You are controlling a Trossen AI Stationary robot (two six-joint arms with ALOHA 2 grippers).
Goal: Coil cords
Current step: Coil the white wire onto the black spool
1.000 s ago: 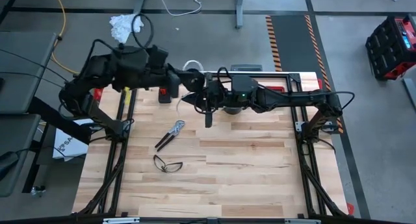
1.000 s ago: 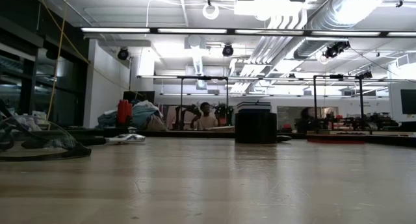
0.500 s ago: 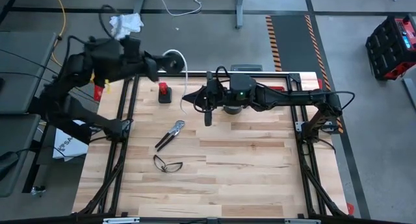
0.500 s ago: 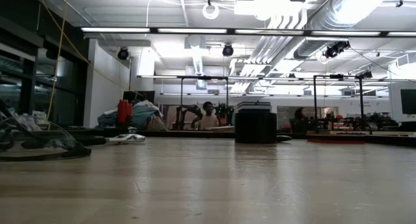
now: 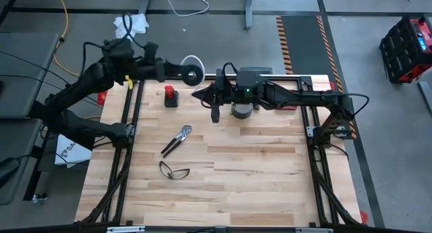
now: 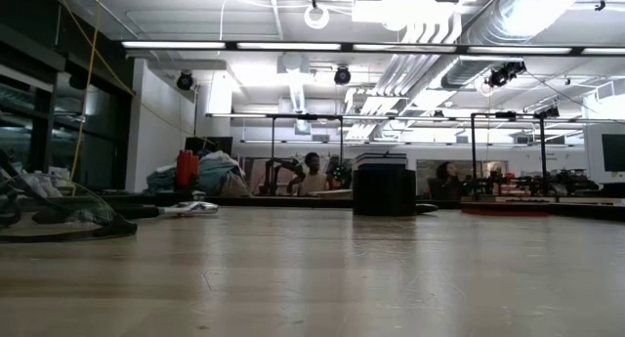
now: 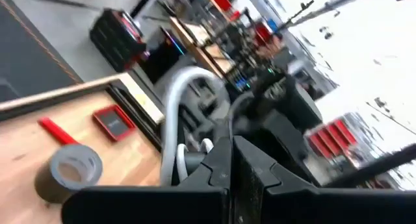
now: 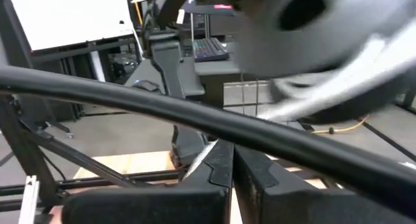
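Cord (image 5: 191,60) on spool (image 5: 194,75) (image 5: 196,76) pinched by left gripper, right gripper (image 5: 203,96) pressed on loose end, likely for winding tension.

Overhead view: the spool (image 5: 193,75) at the left gripper (image 5: 198,77) shows only as a small dark disc at the table's (image 5: 256,165) far edge; the cord (image 5: 190,59) on it appears as a thin white arc, its windings too small to count. The grey tape roll (image 5: 241,110) lies mostly under the right arm, only an edge visible. Right wrist view: the spool (image 8: 338,29) is a blurred dark mass cut off by the picture's edge, with a smeared white streak across it. Left wrist view: the room beyond the table is blurred. Low view: neither gripper appears; the glasses (image 6: 59,218) are cut off at the edge.
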